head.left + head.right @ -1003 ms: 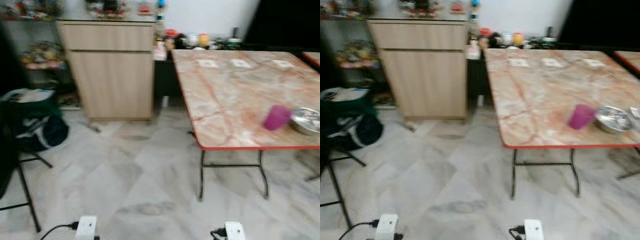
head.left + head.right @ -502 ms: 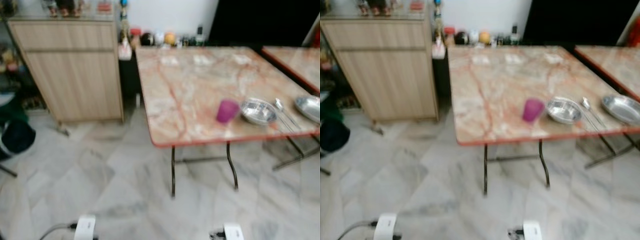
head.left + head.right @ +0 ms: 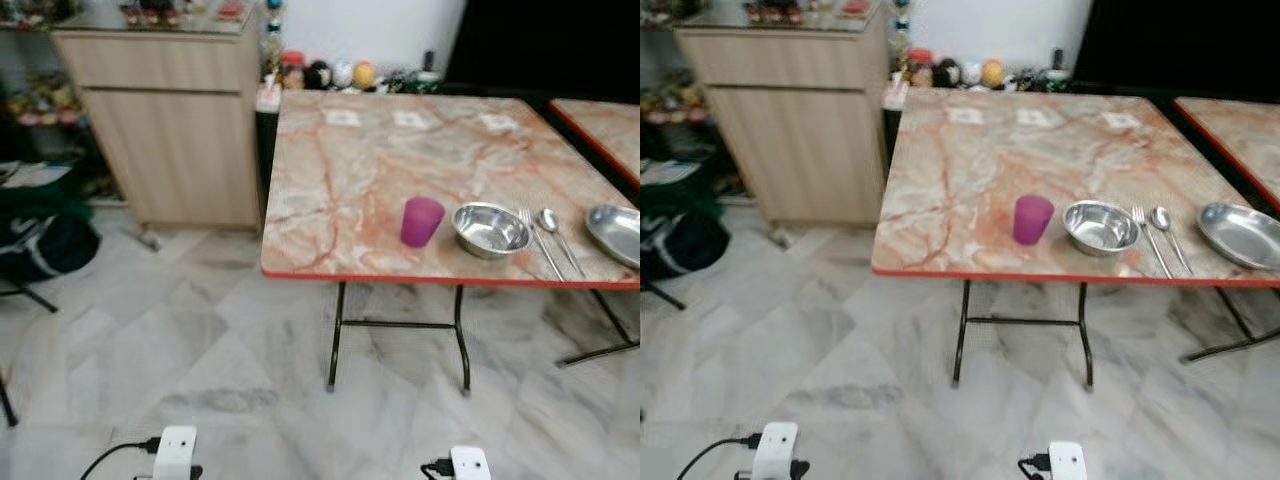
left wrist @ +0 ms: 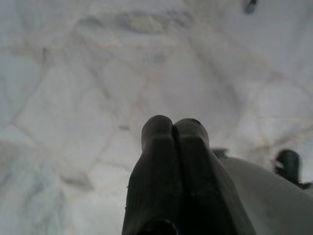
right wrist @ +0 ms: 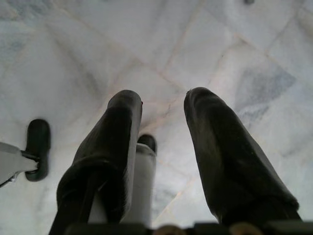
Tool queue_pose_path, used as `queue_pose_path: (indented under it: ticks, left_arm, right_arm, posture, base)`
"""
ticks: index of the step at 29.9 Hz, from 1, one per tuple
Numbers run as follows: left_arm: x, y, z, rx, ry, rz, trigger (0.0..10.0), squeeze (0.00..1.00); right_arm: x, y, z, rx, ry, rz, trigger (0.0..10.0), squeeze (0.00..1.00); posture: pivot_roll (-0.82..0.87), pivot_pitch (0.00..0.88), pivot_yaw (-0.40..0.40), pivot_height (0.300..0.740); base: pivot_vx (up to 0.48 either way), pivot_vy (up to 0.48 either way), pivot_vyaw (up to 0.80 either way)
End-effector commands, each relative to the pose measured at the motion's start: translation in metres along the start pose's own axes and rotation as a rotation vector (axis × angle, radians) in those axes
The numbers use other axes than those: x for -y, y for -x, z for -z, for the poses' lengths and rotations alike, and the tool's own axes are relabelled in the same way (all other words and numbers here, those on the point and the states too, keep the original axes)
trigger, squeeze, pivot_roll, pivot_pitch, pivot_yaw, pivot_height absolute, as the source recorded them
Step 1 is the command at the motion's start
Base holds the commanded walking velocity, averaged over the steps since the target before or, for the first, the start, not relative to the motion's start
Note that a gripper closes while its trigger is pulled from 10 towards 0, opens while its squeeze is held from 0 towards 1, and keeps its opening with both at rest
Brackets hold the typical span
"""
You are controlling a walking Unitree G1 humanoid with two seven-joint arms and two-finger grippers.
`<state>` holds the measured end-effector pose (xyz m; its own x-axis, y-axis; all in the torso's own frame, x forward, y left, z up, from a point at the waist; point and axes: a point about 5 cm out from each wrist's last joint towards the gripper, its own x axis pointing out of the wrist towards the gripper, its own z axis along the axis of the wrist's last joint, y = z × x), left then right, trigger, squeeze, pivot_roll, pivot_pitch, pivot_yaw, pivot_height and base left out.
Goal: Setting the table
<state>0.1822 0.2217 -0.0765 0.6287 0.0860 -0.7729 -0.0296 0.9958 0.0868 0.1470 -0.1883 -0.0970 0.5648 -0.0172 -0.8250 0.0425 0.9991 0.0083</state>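
Purple cup [image 3: 421,220] stood upright near the table [image 3: 340,170] front edge; steel bowl [image 3: 490,228] just beside it at 3 o'clock, then fork [image 3: 539,243], spoon [image 3: 556,232], plate [image 3: 618,233]. Cup contents not visible; bowl looked empty. Cup judged light, rigid plastic, slippery: pinch across the mid-wall. Left gripper [image 4: 172,129] hung over floor, fingers pressed together; right gripper [image 5: 161,115] spread, holding nothing.

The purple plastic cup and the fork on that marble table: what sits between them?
A round steel bowl sits between the purple plastic cup and the fork, near the marble table's front edge, as both eye views show.
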Motion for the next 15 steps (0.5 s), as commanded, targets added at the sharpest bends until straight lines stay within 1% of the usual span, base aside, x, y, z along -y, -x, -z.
queue_pose_path:
  ticks: [1, 15]
  left_arm:
    - [-0.0081, -0.0077, -0.0396, 0.025, -0.139, 0.029, 10.0, 0.00]
    - [-0.0081, -0.0075, -0.0381, 0.021, -0.139, 0.032, 10.0, 0.00]
  right_arm:
    - [-0.0058, -0.0138, -0.0672, 0.094, -0.172, 0.024, 10.0, 0.00]
    - [-0.0060, -0.0138, -0.0667, 0.093, -0.177, 0.030, 10.0, 0.00]
  posture:
    - [0.10, 0.000, 0.022, 0.740]
    - [0.09, 0.000, 0.025, 0.740]
  base:
    - [0.000, -0.405, 0.00]
    - [0.000, -0.407, 0.00]
